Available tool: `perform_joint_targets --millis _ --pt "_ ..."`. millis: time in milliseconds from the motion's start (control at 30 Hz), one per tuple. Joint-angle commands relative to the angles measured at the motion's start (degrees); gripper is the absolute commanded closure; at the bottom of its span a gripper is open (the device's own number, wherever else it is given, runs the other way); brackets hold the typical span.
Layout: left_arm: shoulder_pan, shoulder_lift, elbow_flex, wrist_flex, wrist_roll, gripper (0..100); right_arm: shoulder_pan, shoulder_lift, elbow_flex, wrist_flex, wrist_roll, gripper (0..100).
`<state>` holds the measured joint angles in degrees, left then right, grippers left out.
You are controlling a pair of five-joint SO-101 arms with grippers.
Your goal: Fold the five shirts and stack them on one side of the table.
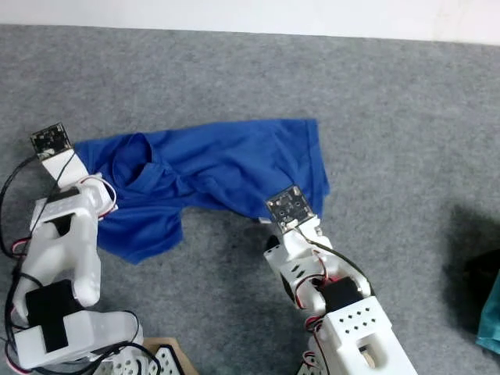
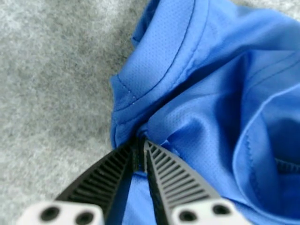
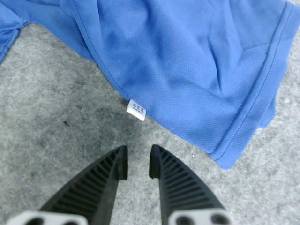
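Blue shirt [image 1: 211, 168] is all bunched, so left gripper [image 2: 140, 152] is clamped on a fold at its edge, prob to tug it flat, with right gripper [image 3: 138, 164] slightly apart beside its hem.

The table [image 1: 406, 101] has a grey, felt-like top. A blue shirt [image 1: 226, 168] lies rumpled across its middle, with its white label [image 3: 136, 109] on the grey. At the right edge a teal cloth [image 1: 491, 316] lies just beside something dark [image 1: 478, 269]

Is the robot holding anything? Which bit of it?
The left gripper pinches the blue shirt at a bunched fold beside a stitched hem. The right gripper is open, holding nothing.
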<state>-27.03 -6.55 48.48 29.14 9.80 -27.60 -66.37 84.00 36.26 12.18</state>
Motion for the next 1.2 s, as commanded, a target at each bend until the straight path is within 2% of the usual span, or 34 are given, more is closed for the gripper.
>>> perform_joint_targets --millis 0,133,233,467,600,700,767,900,1000,1167 --pt "0.48 -2.51 -4.18 8.18 -0.44 89 0.48 -0.48 -0.84 -0.84 0.44 90.4" --pt "-0.48 -4.0 -4.44 11.25 0.0 69 0.48 -0.4 -0.84 -0.84 0.44 90.4" --pt "-0.84 -9.1 -3.03 11.34 0.0 64 0.48 -0.4 -0.84 -0.84 0.44 90.4" --pt "-3.03 -27.21 0.4 16.97 -0.09 76 0.57 -0.4 -1.01 -0.75 0.26 90.6" --pt "-4.26 -33.27 4.0 18.64 -0.26 87 0.48 -0.31 -4.44 5.41 -5.45 90.7" --pt "-4.88 -34.77 5.76 18.29 -0.18 95 0.48 -0.31 -6.81 7.52 -6.51 90.7" --pt "-4.79 -34.68 4.79 18.11 -0.09 99 0.48 -0.31 -7.6 7.43 -6.68 90.7" --pt "-4.62 -30.2 0.57 16.88 0.0 99 -1.54 1.1 -12.44 6.81 -6.86 90.8" --pt "-4.53 -23.25 -3.38 16.97 0.79 99 -6.11 9.63 -18.86 6.9 -6.95 90.8" --pt "-4.53 -13.93 -8.57 16.97 7.38 99 -13.14 27.74 -34.86 5.05 -6.95 90.8"
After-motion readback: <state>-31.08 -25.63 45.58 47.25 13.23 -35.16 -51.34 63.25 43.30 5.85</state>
